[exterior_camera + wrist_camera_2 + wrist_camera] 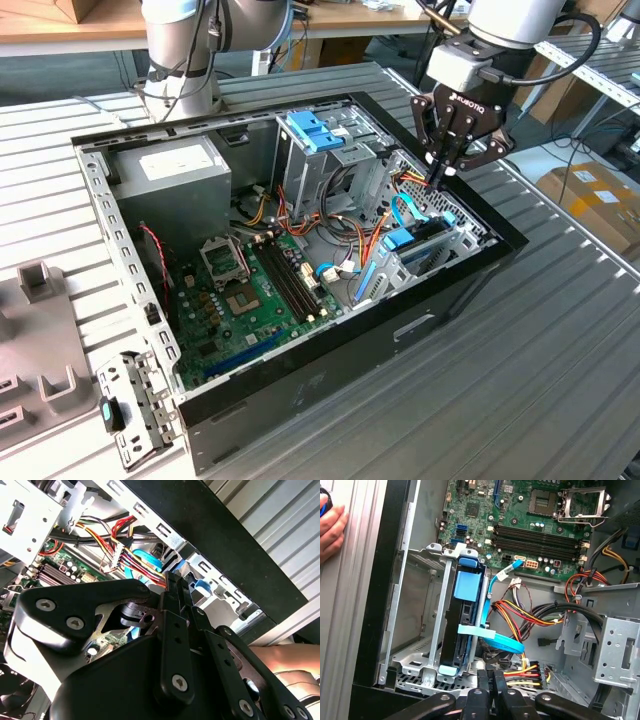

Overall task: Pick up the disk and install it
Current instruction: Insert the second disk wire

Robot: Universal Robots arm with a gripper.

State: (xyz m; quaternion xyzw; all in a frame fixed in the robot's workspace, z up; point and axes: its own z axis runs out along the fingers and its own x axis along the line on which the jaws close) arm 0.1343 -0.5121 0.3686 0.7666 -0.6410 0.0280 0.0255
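Below gripper, fingers pressed together and holding nothing, disk sitting on edge in drive bay of computer case; insertion appearing done, gripper hovering just above bay.

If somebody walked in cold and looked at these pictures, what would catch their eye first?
Probably the open computer case lying on its side on the slatted metal table, its green motherboard exposed. Next, the black gripper poised with fingers shut over the case's corner at the exterior view's right. Just below it, in the first wrist view, the disk stands on edge in its metal bay, framed in light blue.
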